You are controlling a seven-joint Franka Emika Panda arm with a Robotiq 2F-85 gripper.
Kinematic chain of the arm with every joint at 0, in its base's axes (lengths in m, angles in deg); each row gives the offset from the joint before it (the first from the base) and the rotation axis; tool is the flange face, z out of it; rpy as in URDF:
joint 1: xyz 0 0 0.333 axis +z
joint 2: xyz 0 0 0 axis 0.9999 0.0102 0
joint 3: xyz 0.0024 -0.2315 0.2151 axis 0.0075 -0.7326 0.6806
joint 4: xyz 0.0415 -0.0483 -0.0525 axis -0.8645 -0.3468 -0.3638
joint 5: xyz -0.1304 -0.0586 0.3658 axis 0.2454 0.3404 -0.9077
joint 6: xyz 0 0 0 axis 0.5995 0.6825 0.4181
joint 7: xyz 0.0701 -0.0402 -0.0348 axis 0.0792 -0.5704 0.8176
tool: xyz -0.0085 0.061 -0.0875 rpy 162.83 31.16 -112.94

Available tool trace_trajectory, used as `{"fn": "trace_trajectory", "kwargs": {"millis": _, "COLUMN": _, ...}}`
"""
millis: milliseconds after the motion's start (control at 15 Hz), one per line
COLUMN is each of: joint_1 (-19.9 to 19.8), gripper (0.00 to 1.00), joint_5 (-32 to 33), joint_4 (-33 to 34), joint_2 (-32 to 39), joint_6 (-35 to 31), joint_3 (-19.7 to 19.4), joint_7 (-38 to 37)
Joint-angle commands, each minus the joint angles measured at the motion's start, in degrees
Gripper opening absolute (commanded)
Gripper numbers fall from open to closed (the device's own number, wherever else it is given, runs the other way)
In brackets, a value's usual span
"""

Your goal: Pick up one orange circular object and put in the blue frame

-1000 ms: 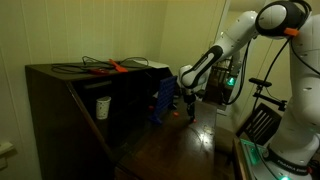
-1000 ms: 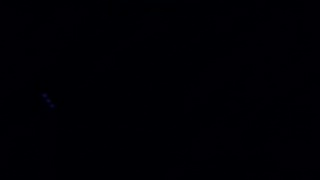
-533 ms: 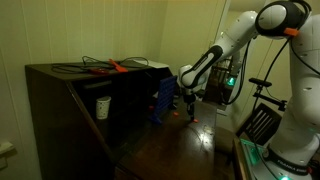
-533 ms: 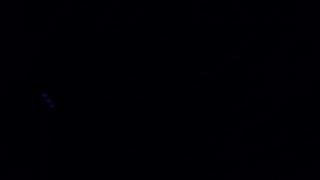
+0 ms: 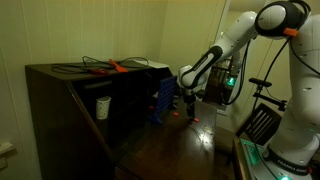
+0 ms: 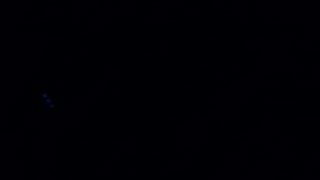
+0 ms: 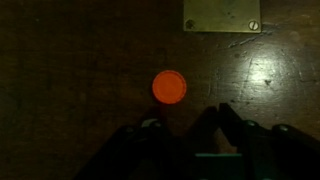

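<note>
Wrist view: gripper [image 7: 188, 128] at bottom centre, jaws spread wide, nothing held. Orange circular object [image 7: 168, 87] lies flat on dark wooden surface [image 7: 70, 60] at frame centre, just above fingertips, not touching. Brass plate [image 7: 222, 15] at upper right. In an exterior view, blue frame [image 5: 163, 100] stands just left of gripper.

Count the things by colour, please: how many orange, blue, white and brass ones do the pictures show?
Orange: at least 3, the discs on the dark wood and the tool on the cabinet top
Blue: 1, the frame
White: 1, the cup
Brass: 1, the plate with screws
Total: at least 6
</note>
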Motion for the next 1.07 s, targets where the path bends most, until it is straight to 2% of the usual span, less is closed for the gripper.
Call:
{"fn": "trace_trajectory", "kwargs": {"millis": 0, "joint_1": -0.92, "gripper": 0.88, "joint_5": -0.19, "joint_4": -0.12, "joint_2": 0.03, "joint_6": 0.14, "joint_3": 0.66, "joint_7": 1.34}}
{"fn": "trace_trajectory", "kwargs": {"millis": 133, "joint_1": -0.76, "gripper": 0.99, "joint_5": 0.59, "joint_4": -0.23, "joint_2": 0.08, "joint_6": 0.52, "joint_3": 0.41, "joint_7": 1.32}}
{"fn": "trace_trajectory", "kwargs": {"millis": 333, "joint_1": -0.72, "gripper": 1.0, "joint_5": 1.18, "joint_4": -0.46, "joint_2": 0.25, "joint_6": 0.16, "joint_3": 0.3, "joint_7": 1.48}}
{"fn": "trace_trajectory", "kwargs": {"millis": 467, "joint_1": -0.73, "gripper": 0.97, "joint_5": 1.37, "joint_4": -0.49, "joint_2": 0.44, "joint_6": 0.06, "joint_3": 0.32, "joint_7": 1.74}}
{"fn": "trace_trajectory", "kwargs": {"millis": 600, "joint_1": -0.67, "gripper": 0.9, "joint_5": 1.87, "joint_4": -0.56, "joint_2": 0.59, "joint_6": 0.09, "joint_3": 0.28, "joint_7": 1.99}}
{"fn": "trace_trajectory", "kwargs": {"millis": 667, "joint_1": -0.68, "gripper": 0.84, "joint_5": 2.15, "joint_4": -0.62, "joint_2": 0.61, "joint_6": 0.13, "joint_3": 0.3, "joint_7": 2.3}}
{"fn": "trace_trajectory", "kwargs": {"millis": 733, "joint_1": -0.68, "gripper": 0.87, "joint_5": 2.37, "joint_4": -0.63, "joint_2": 0.71, "joint_6": 0.09, "joint_3": 0.29, "joint_7": 2.41}}
{"fn": "trace_trajectory", "kwargs": {"millis": 1000, "joint_1": -0.63, "gripper": 0.84, "joint_5": 3.59, "joint_4": -0.71, "joint_2": 0.77, "joint_6": 0.21, "joint_3": 0.18, "joint_7": 2.8}}
